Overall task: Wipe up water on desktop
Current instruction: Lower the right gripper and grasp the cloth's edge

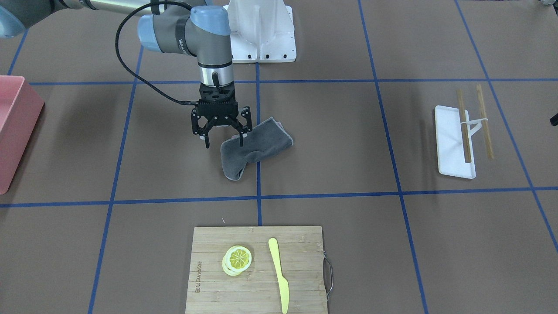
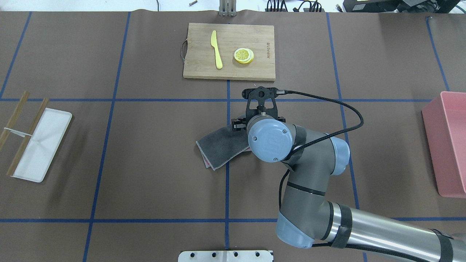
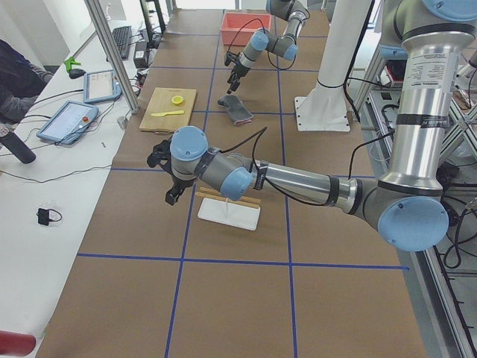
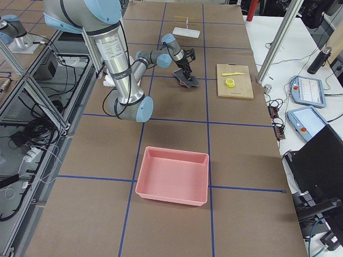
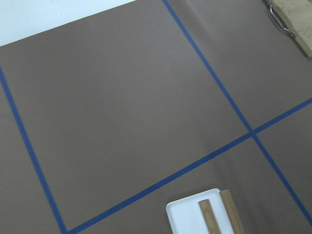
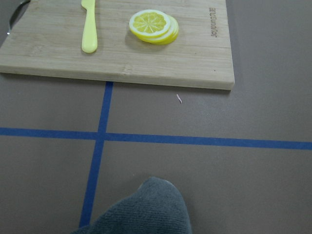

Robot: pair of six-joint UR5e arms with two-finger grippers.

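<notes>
The desktop is a brown tabletop with blue tape lines; I see no water on it. A grey cloth lies crumpled near its middle, also in the overhead view and at the bottom of the right wrist view. My right gripper is open and points down at the cloth's end. One fingertip is over the cloth, the other is beside it. My left gripper hovers over the desktop near the white tray; it is open.
A bamboo cutting board with lemon slices and a yellow knife lies on the operators' side. A white tray with wooden chopsticks is towards my left. A pink bin stands at my right.
</notes>
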